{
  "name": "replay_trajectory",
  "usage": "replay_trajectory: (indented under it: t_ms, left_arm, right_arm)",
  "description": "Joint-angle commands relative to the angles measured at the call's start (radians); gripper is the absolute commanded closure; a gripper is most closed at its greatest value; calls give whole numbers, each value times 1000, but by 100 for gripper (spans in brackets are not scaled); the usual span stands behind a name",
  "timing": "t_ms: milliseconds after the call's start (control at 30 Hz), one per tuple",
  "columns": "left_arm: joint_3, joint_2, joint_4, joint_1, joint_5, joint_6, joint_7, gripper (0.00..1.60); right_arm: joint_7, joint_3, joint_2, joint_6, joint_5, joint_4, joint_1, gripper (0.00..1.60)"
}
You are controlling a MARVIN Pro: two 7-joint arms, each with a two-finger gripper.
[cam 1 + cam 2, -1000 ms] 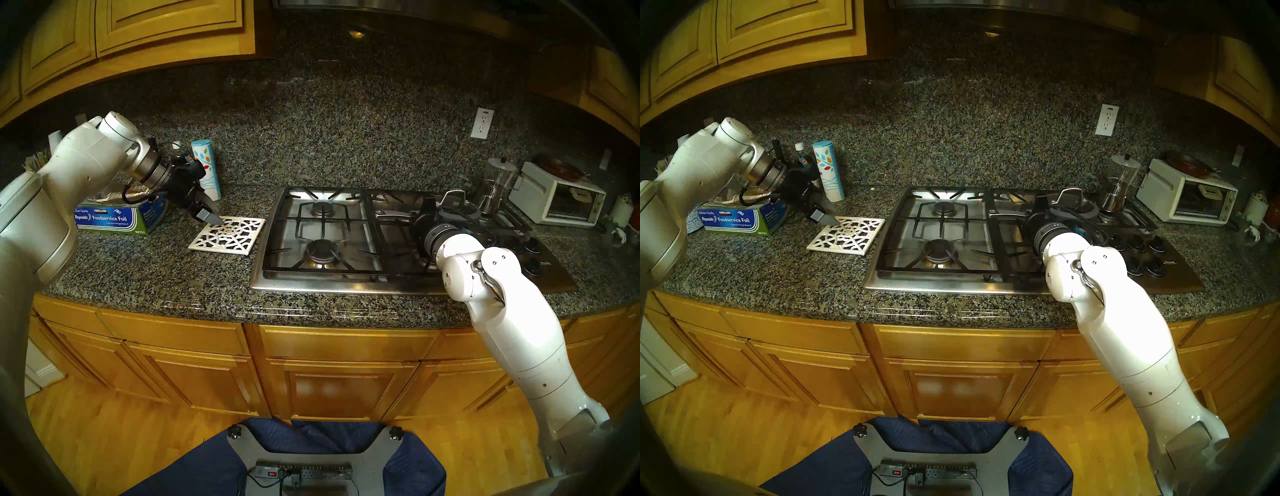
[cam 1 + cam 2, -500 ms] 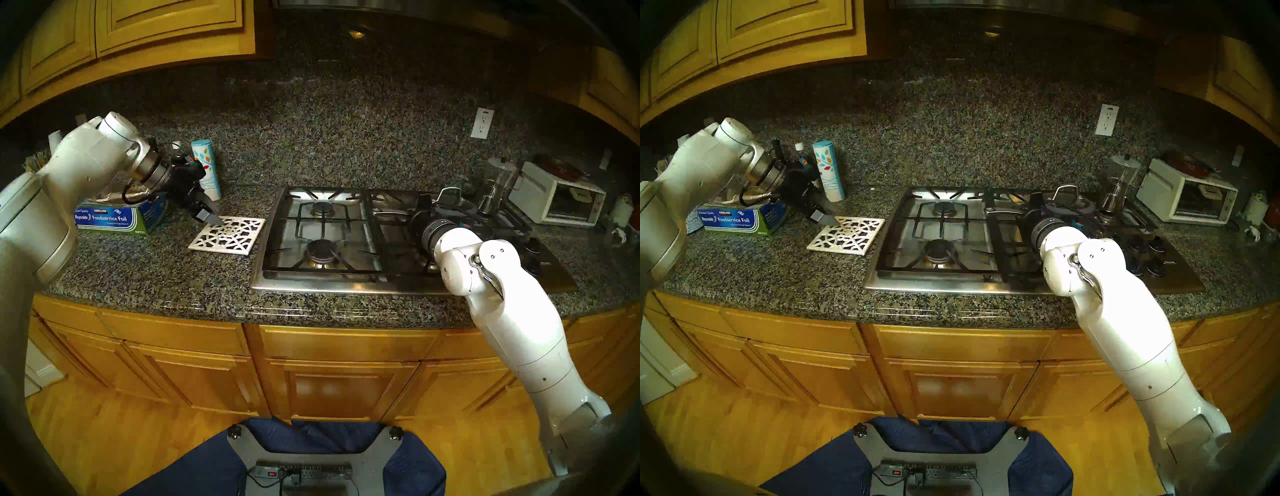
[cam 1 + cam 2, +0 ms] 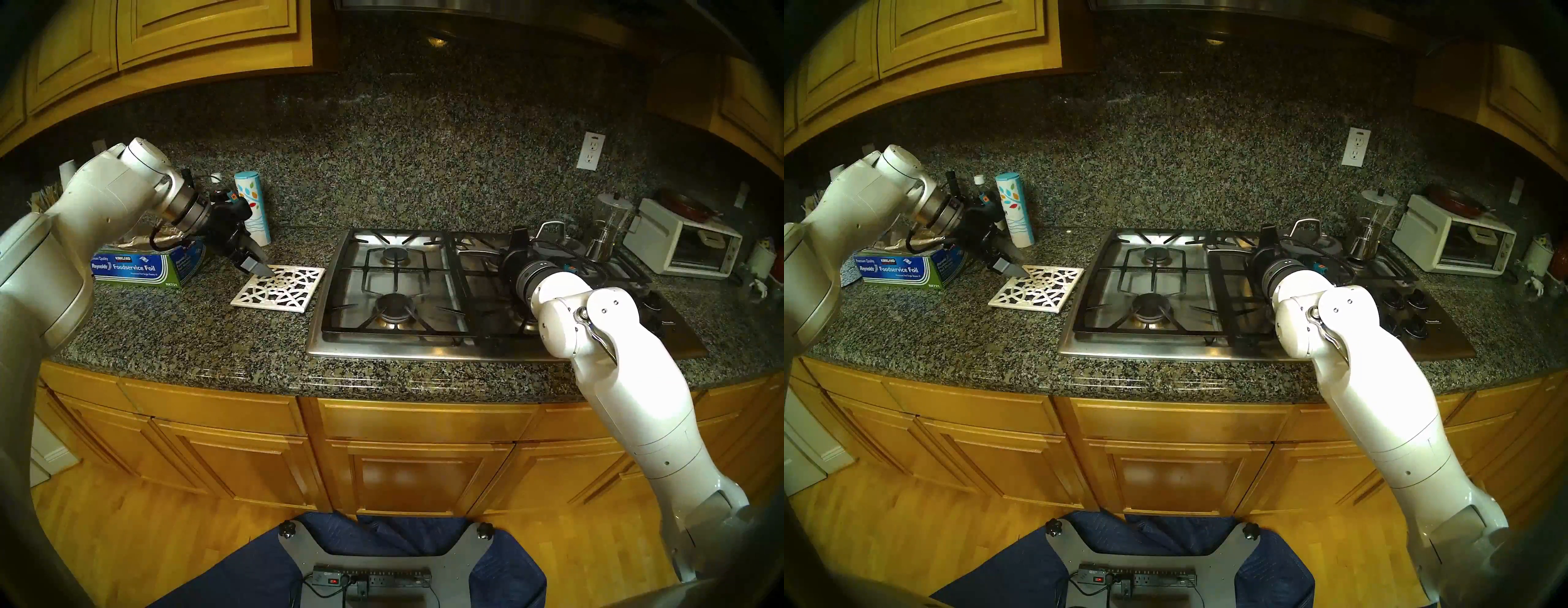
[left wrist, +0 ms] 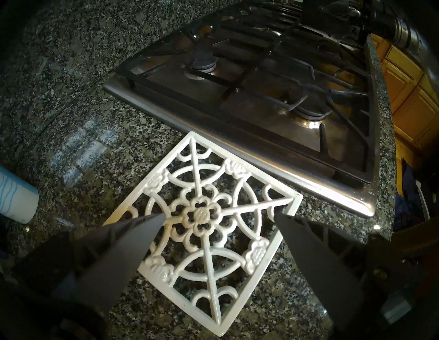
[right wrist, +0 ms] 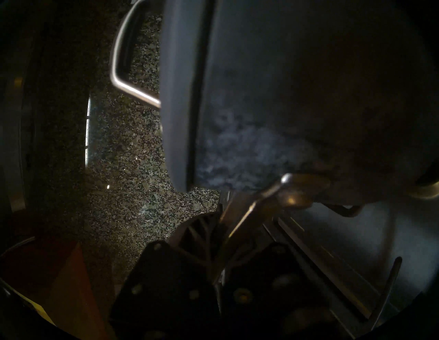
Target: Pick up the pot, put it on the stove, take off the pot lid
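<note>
The pot (image 5: pixel 297 118), dark and speckled with its lid (image 5: pixel 180 95) on, hangs over the right half of the stove (image 3: pixel 399 344), near the back edge; in the head views the right arm hides most of it, so whether its base touches the grate cannot be told, and nothing of its contents shows. The right gripper (image 5: pixel 225 228) is clamped on the pot's steel handle (image 5: pixel 261 199), seen close in the right wrist view. Above the lid rises its one arched steel loop (image 3: pixel 551 227). The stove sits in the counter (image 3: pixel 191 331) toward the right end; two burners (image 3: pixel 396 254) show on its left half and a cluster of black knobs (image 3: pixel 1407 312) at its front right corner. A white toaster oven (image 3: pixel 687 246) stands at the counter's right end, with a glass coffee maker (image 3: pixel 609 229) to its left, on the stove's back right corner. At the left end an open foil box (image 3: pixel 135 267) lies with crumpled foil sticking out of it, and one tall canister (image 3: pixel 254 204) stands behind, against the back edge. One white trivet (image 4: pixel 204 213) lies flat just beside the stove's left edge. The left gripper (image 4: pixel 219 217) hovers over it, jaws spread wide and empty.
</note>
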Motion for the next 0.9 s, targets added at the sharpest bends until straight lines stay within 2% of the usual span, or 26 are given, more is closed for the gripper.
replay_trajectory:
  t_ms: [0, 333, 367, 433, 867]
  left_arm:
    - [-15, 0, -2, -43, -5, -1, 0, 0]
    - [-15, 2, -6, -42, -6, 1, 2, 0]
    - [-15, 2, -6, -42, -6, 1, 2, 0]
    - [-16, 3, -7, -42, -6, 1, 2, 0]
    - [-16, 5, -11, -41, -6, 3, 4, 0]
  right_arm:
    - [52, 19, 0, -10, -56, -84, 88, 160]
    - [53, -38, -50, -6, -68, -73, 139, 160]
    - [59, -30, -62, -2, -74, -81, 121, 160]
    - [55, -49, -71, -2, -75, -68, 145, 160]
    - [55, -95, -157, 35, -103, -46, 179, 160]
